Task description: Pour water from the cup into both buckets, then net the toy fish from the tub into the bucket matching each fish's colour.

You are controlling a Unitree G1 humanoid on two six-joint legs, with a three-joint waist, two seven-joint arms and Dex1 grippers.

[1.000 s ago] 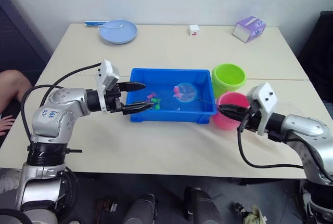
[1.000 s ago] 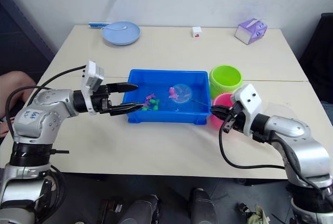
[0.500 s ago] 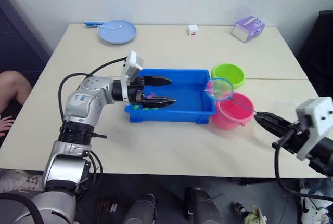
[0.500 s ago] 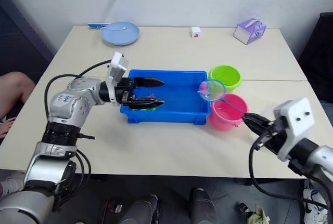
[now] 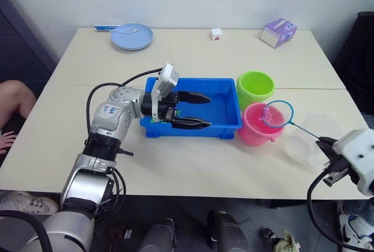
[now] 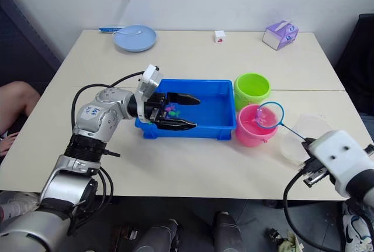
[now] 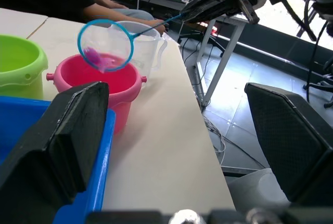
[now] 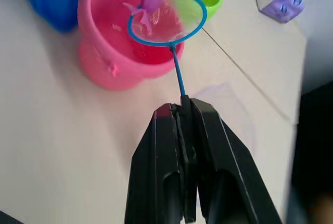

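Note:
The blue tub (image 5: 216, 130) sits mid-table, with a few small fish (image 6: 170, 110) at its left end. My left gripper (image 5: 204, 111) hangs open over the tub, nothing between its fingers. My right gripper (image 8: 183, 104), near the table's right front edge, is shut on the net's thin handle. The net (image 5: 277, 114) hovers over the pink bucket (image 5: 254, 132) with a pink fish (image 8: 151, 1) in its mesh. Just behind the pink one stands the green bucket (image 5: 256, 88). The clear cup (image 5: 307, 141) rests right of the pink bucket.
A pale-blue plate (image 5: 131, 35) with a spoon lies at the back left. A small white cube (image 5: 217, 34) and a purple box (image 5: 279, 32) stand along the back. A person's knee (image 5: 11, 97) shows beyond the table's left edge.
My right gripper drew back to the right, lifting the net with the pink fish out of the tub and over the pink bucket. My left gripper reached further right over the tub.

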